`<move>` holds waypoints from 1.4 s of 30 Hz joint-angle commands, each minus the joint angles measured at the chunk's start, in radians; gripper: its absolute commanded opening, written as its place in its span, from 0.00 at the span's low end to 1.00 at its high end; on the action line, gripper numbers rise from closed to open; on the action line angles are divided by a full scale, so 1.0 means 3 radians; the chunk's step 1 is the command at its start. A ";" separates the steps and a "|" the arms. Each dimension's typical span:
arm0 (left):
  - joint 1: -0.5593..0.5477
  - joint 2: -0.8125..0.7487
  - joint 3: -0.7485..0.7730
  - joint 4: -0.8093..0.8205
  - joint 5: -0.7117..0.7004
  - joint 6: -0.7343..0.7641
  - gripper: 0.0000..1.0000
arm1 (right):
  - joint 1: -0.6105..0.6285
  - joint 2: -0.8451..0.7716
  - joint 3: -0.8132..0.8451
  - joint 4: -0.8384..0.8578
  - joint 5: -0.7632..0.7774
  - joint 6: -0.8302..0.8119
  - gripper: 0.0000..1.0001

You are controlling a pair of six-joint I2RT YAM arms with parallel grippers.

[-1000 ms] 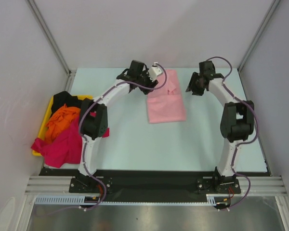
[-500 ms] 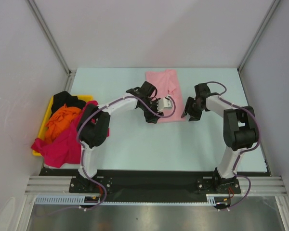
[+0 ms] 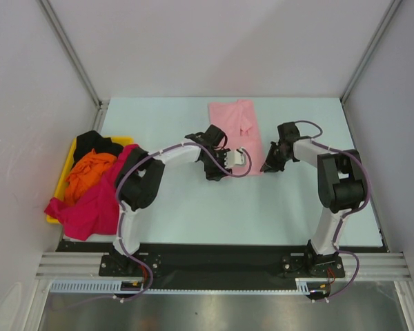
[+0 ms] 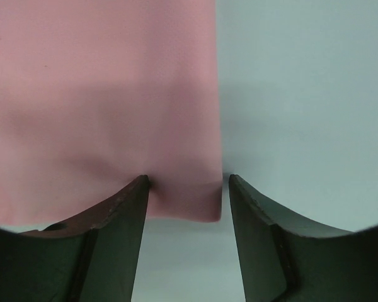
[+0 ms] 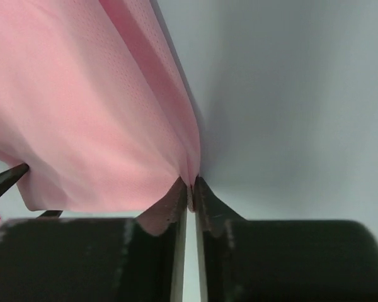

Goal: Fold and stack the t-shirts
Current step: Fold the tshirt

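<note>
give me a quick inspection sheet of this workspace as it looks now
surface: pale table, flat, no spills seen
job's things: pink shirt folded into a long strip at the far middle; magenta shirt, orange shirt and black shirt heaped unfolded at the left edge
clutter: only a yellow tray under that heap
claws: left claw open, astride a near corner of the pink shirt; right claw shut on its other near edge
cables: purple cables loop along both arms, no snag seen
surroundings: plain walls on three sides, metal frame posts
</note>
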 commanded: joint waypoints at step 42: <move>0.0362 -0.0978 0.0387 -0.2158 0.1325 0.0172 0.01 | 0.0544 -0.1321 0.0368 -0.1987 -0.0288 -0.0044 0.00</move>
